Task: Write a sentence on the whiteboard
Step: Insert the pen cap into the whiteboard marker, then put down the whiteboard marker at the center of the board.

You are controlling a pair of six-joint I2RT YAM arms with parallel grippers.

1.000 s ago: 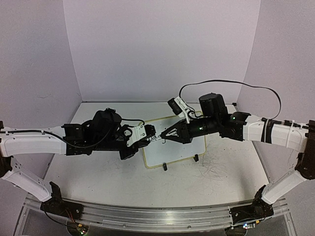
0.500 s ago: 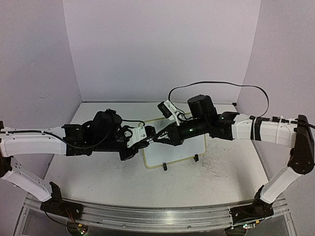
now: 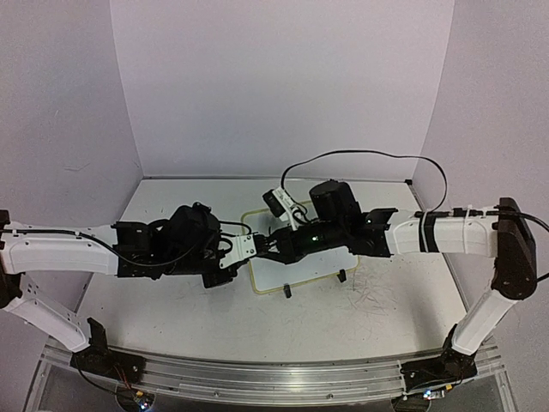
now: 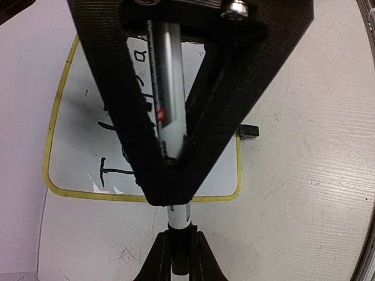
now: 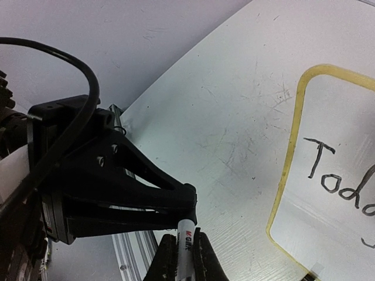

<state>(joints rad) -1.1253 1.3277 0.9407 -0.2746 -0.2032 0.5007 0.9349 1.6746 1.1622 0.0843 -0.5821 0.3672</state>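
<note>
The whiteboard [image 3: 313, 273] lies mid-table, yellow-rimmed [image 4: 51, 146], on two black clip feet [image 3: 287, 292]. Only part of the sentence shows: black letters "Tod" [image 5: 334, 175] in the right wrist view and a "T" [image 4: 108, 171] in the left wrist view. My two grippers meet tip to tip above the board's left edge. A white marker [image 5: 186, 231] with red print runs between them. The left gripper [image 4: 178, 249] [image 3: 255, 250] is shut on its black cap end. The right gripper [image 5: 184, 253] [image 3: 273, 247] is shut on its white barrel [image 4: 169, 99].
Faint grey scribble marks [image 3: 377, 292] cover the tabletop right of the board. Purple walls close the back and sides. An aluminium rail [image 3: 257, 378] runs along the near edge. A black cable [image 3: 360, 156] loops above the right arm.
The right arm has swung left and lower, bringing its gripper up against the left gripper. The left arm has dropped slightly. Both grippers stayed shut.
</note>
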